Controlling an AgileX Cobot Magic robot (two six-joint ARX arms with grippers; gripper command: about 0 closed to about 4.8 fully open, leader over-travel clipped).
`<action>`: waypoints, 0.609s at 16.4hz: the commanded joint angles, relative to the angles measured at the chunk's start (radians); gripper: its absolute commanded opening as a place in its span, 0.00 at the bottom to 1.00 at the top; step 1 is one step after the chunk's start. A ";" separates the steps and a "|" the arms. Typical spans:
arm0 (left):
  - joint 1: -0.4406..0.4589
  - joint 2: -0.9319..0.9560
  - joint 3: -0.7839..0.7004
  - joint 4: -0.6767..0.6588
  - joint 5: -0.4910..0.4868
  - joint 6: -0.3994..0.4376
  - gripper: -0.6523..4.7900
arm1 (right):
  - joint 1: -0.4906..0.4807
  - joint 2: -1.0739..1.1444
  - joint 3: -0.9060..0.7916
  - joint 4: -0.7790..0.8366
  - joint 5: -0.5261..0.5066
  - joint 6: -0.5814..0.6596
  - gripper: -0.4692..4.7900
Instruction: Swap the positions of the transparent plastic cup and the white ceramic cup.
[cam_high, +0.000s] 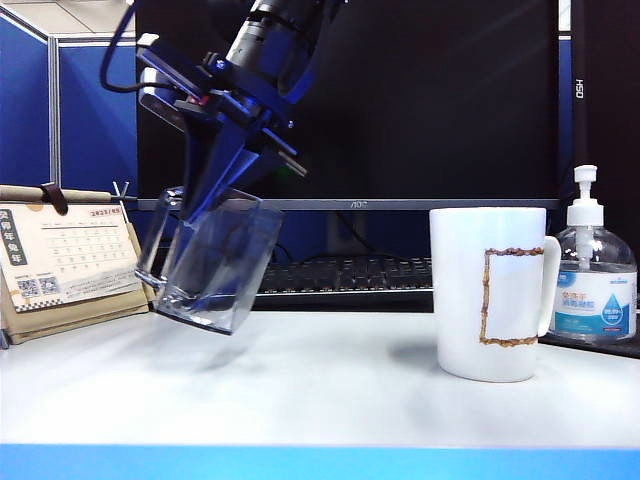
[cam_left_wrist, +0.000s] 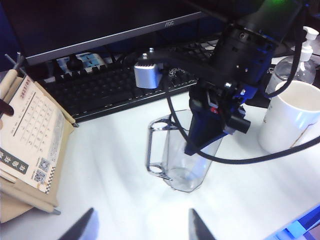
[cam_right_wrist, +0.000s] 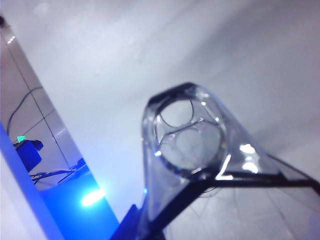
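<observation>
Below the right tool (cam_high: 215, 215), which is clamping its rim, the plastic cup (cam_high: 212, 262) is hanging tilted clear of the surface (cam_high: 320, 390), the white cup (cam_high: 490, 292) standing well aside, while the left tool (cam_left_wrist: 140, 226) is hovering released nearby.

Right pincer (cam_high: 200, 215) clamped shut, angled downward; left pincer (cam_left_wrist: 140, 227) (low) gapes.

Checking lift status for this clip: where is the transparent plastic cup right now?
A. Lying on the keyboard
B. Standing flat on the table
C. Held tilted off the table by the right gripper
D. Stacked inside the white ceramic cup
C: the right gripper is shut on the transparent plastic cup, tilted, its base clear of the table.
</observation>
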 joint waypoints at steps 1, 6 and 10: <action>0.001 0.000 0.000 0.003 0.007 0.001 0.56 | 0.027 0.002 0.010 0.039 -0.027 -0.007 0.08; 0.001 0.000 0.000 -0.015 0.007 0.001 0.56 | 0.048 0.094 0.117 0.000 -0.035 0.005 0.08; 0.001 0.000 0.000 -0.029 0.006 0.005 0.56 | 0.034 0.143 0.235 -0.007 -0.037 0.027 0.08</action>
